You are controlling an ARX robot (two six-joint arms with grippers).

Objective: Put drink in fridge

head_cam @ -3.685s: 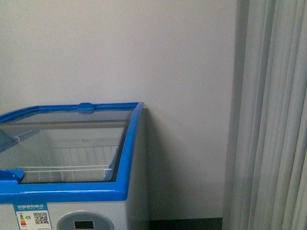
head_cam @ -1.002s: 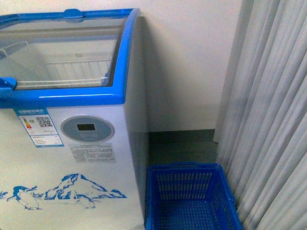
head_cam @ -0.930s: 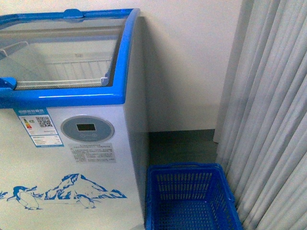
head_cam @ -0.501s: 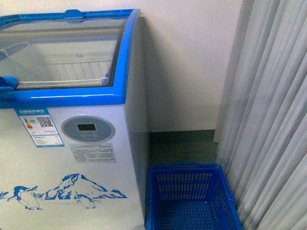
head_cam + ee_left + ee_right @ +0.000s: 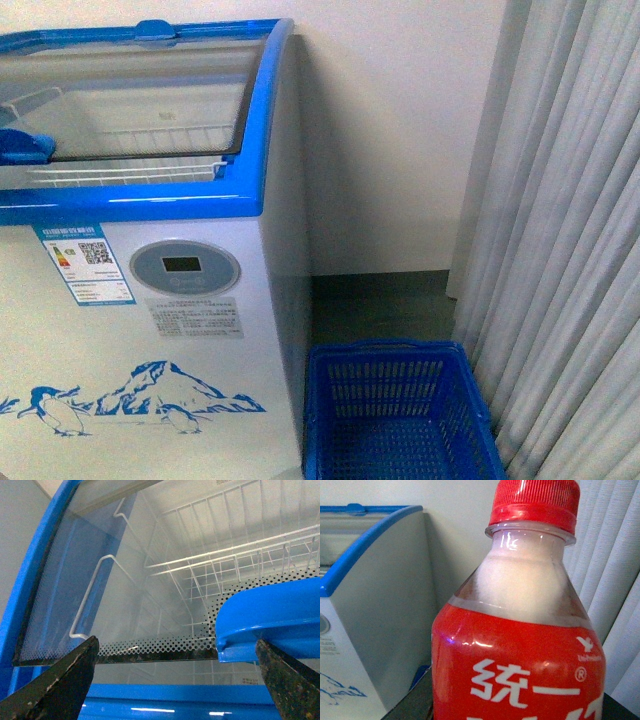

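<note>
The fridge [image 5: 150, 330] is a white chest with blue top trim, a round grey display and a penguin picture. Its glass lid [image 5: 130, 95] is slid a little back, leaving a narrow gap along the front. Neither gripper shows in the front view. In the left wrist view my left gripper [image 5: 175, 690] is open, its black fingers [image 5: 55, 685] straddling the lid's front edge and blue handle [image 5: 270, 620]. My right gripper [image 5: 517, 711] is shut on the drink [image 5: 520, 645], a clear bottle with a red cap [image 5: 535, 500] and red label, held upright beside the fridge [image 5: 375, 605].
A white wire basket [image 5: 225, 565] hangs inside the fridge. A blue slotted plastic basket [image 5: 400, 415] stands on the floor by the fridge's right side. Grey curtains [image 5: 560, 250] hang at the right, and a plain wall [image 5: 390, 130] is behind.
The glass lid and its blue handle have slid back from the front trim, opening a narrow gap over the wire basket. Since the oldest frame the front view has tilted downward.
</note>
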